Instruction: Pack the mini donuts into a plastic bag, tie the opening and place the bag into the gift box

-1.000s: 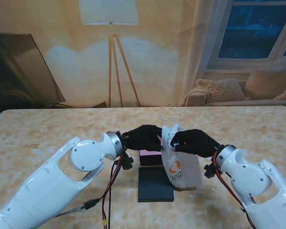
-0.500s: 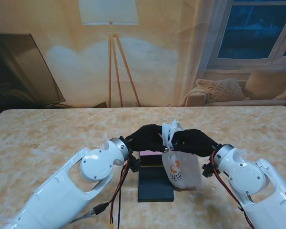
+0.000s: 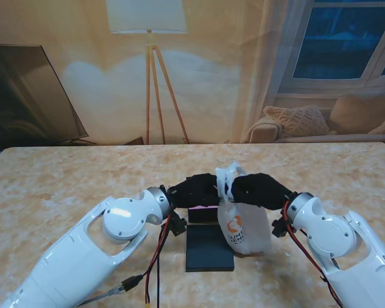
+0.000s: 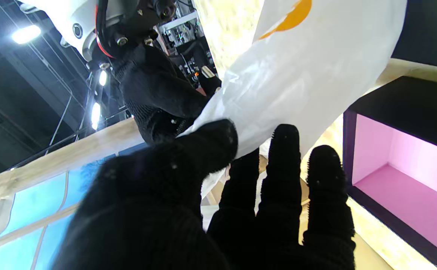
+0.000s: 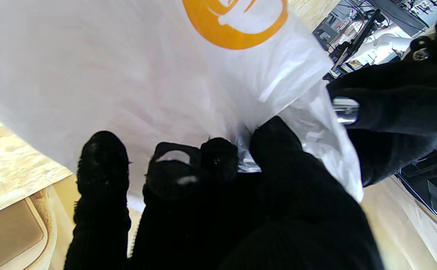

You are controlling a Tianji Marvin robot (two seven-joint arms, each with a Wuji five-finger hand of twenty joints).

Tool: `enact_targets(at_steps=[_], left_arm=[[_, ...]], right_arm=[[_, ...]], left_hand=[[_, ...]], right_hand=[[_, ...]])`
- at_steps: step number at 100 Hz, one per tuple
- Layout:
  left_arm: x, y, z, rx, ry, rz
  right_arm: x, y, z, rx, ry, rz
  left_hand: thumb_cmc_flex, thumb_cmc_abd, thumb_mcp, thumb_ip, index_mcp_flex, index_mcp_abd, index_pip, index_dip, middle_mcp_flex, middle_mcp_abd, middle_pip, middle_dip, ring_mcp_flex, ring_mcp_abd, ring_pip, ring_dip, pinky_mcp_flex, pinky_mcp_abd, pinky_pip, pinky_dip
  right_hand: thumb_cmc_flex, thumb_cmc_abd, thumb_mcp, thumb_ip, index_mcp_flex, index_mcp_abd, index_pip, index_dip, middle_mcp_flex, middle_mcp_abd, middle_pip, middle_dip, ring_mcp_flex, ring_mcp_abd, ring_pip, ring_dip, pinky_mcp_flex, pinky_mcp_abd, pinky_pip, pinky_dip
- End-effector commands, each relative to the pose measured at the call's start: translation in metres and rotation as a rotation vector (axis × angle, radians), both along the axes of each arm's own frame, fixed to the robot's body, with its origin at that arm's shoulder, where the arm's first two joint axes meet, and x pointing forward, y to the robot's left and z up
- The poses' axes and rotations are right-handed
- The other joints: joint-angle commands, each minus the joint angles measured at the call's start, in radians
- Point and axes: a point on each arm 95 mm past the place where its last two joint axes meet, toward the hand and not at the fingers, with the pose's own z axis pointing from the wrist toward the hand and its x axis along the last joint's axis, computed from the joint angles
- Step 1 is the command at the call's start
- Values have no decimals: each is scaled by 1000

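A white plastic bag [image 3: 244, 228] with an orange logo hangs upright at the table's middle, its bunched neck [image 3: 227, 176] sticking up between my two black-gloved hands. My left hand [image 3: 197, 190] is partly open at the neck's left; in the left wrist view the thumb [image 4: 211, 146] presses the white film [image 4: 297, 78]. My right hand [image 3: 256, 190] grips the neck from the right, fingers [image 5: 218, 157] closed on the plastic [image 5: 136, 82]. The black gift box [image 3: 204, 213] with a pink inside [image 4: 409, 187] lies just left of the bag. Any donuts in the bag are hidden.
The flat black lid [image 3: 209, 248] lies on the marble table [image 3: 64, 186] nearer to me than the box, beside the bag's base. Cables [image 3: 155, 256] hang from my left forearm. A floor lamp and a sofa stand beyond the far edge.
My left hand has barely moved, still at the bag's neck. The bag's neck has been drawn up tighter between both hands; the right hand barely moved.
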Motion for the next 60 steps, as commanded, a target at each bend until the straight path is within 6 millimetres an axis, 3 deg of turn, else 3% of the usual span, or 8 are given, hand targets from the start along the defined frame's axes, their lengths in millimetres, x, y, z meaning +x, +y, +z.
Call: enact_targets(at_steps=[1, 9, 30, 33, 50, 55, 57, 60], left_arm=[[-1, 3, 4, -7, 9, -19], [0, 5, 6, -17, 34, -37], [1, 9, 8, -25, 98, -87], [1, 9, 9, -24, 102, -92], [0, 11, 10, -5, 107, -143], [0, 11, 10, 6, 84, -147], [0, 10, 11, 11, 75, -147], [-1, 10, 11, 14, 68, -141]], right_arm=[[-4, 3, -2, 0, 11, 9], [-4, 2, -1, -1, 10, 10], [-5, 1, -1, -5, 19, 20], [-5, 1, -1, -4, 20, 22], [-5, 0, -1, -5, 24, 30], [-6, 0, -1, -5, 24, 31], [-6, 0, -1, -5, 24, 31], [-6, 0, -1, -5, 24, 32]], left_hand=[[41, 56, -12, 35, -16, 47, -30, -11, -18, -20, -36, -53, -29, 20, -67, -88, -13, 2, -34, -40], [73, 134, -2, 61, -31, 74, -77, -31, -20, 6, -73, -106, -49, 41, -129, -173, -16, 5, -81, -88], [217, 175, 7, 77, -27, 123, -130, -53, -2, 29, -94, -153, -39, 57, -169, -261, 11, 4, -100, -149], [227, 172, 35, 65, -21, 130, -132, -55, 1, 25, -90, -157, -37, 52, -168, -272, 15, 5, -100, -163], [235, 159, 93, 55, -39, 142, -155, -70, -28, 24, -97, -170, -68, 48, -184, -298, -4, 4, -121, -200], [252, 164, 85, 40, -17, 140, -136, -61, -4, 13, -78, -163, -40, 48, -168, -295, 20, -6, -103, -204], [282, 166, 48, 8, 14, 132, -93, -36, 31, 1, -55, -149, -11, 44, -148, -285, 46, -6, -78, -230], [295, 171, 17, -6, 39, 125, -62, -17, 55, -3, -43, -141, 13, 44, -132, -276, 61, -5, -55, -247]], right_hand=[[73, 73, 87, 3, 52, -83, 64, 41, 23, -8, 22, 5, 23, -7, 37, -11, 4, 10, 30, -2], [73, 73, 89, 4, 51, -82, 64, 41, 22, -7, 23, 5, 22, -7, 38, -11, 4, 12, 31, -2], [74, 70, 92, 3, 50, -76, 62, 37, 22, -3, 24, 5, 23, -7, 39, -11, 4, 12, 32, -3], [74, 69, 92, 3, 51, -75, 62, 37, 22, -3, 24, 4, 22, -7, 39, -12, 3, 13, 32, -4], [76, 69, 95, 3, 49, -70, 62, 33, 19, -3, 24, 4, 22, -5, 39, -12, 3, 14, 32, -5], [76, 70, 96, 3, 49, -70, 62, 33, 19, -2, 24, 4, 22, -5, 39, -12, 2, 14, 32, -5], [76, 70, 96, 4, 49, -70, 62, 33, 19, -2, 24, 4, 22, -5, 39, -12, 2, 14, 32, -5], [76, 70, 97, 4, 49, -69, 62, 32, 19, -2, 25, 4, 21, -4, 39, -12, 2, 15, 32, -5]])
